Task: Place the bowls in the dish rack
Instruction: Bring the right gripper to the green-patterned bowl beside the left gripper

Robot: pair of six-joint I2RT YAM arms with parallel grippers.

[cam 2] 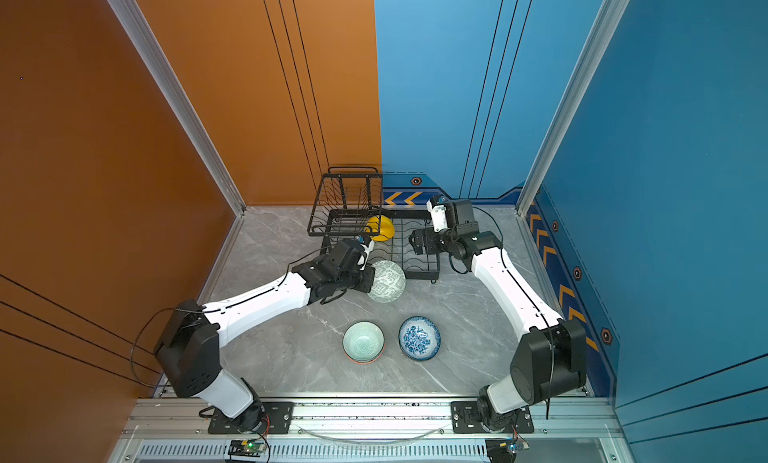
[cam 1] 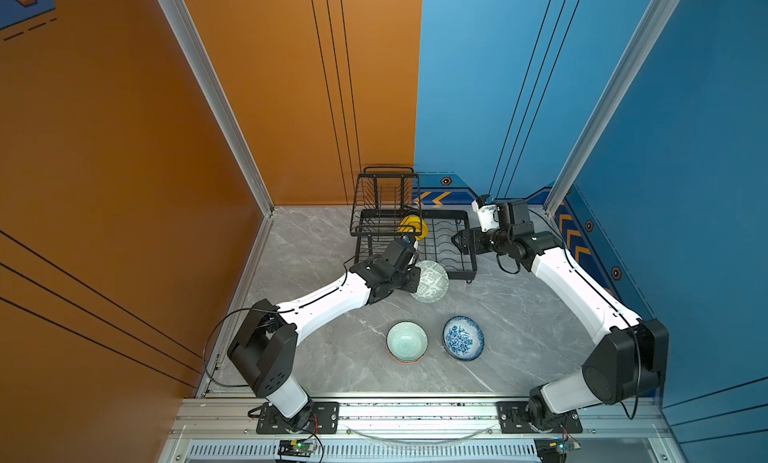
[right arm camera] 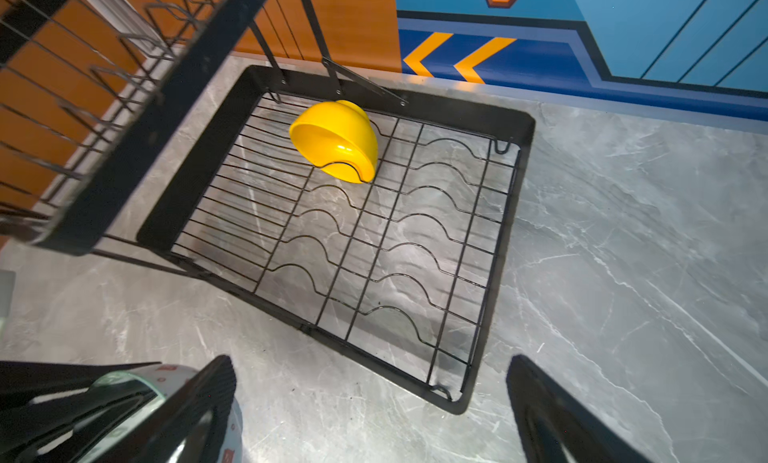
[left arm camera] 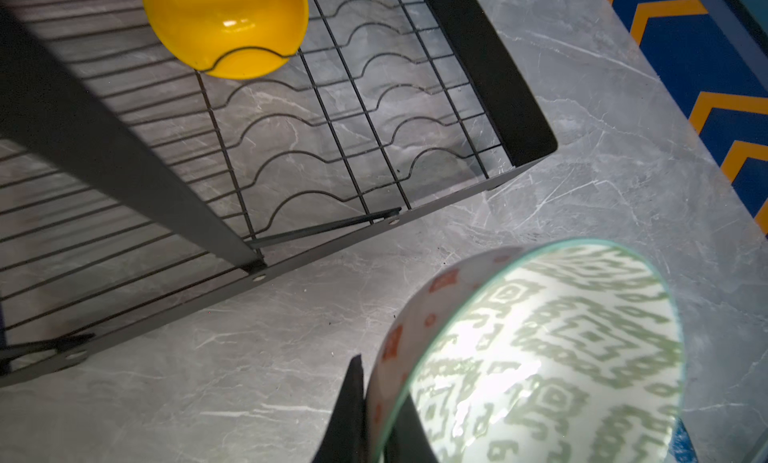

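Grey-green geometric bowl (left arm camera: 561, 357), orange-flecked outside

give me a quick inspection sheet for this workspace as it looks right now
surface: grey marble-look table, no spill seen.
job's things: dish rack at the back; yellow bowl on its side in the lower tray; grey-green geometric bowl tilted, held just in front of the rack; mint bowl and blue-and-white bowl upright on the table, side by side, apart.
clutter: nothing seen.
tools: left tool shut on the grey-green geometric bowl's rim; right tool open, empty, at the rack's right side.
cables: black cable loop by the left arm's base, another at the right arm's wrist; neither touches a bowl.
surroundings: orange wall, blue wall, aluminium posts.
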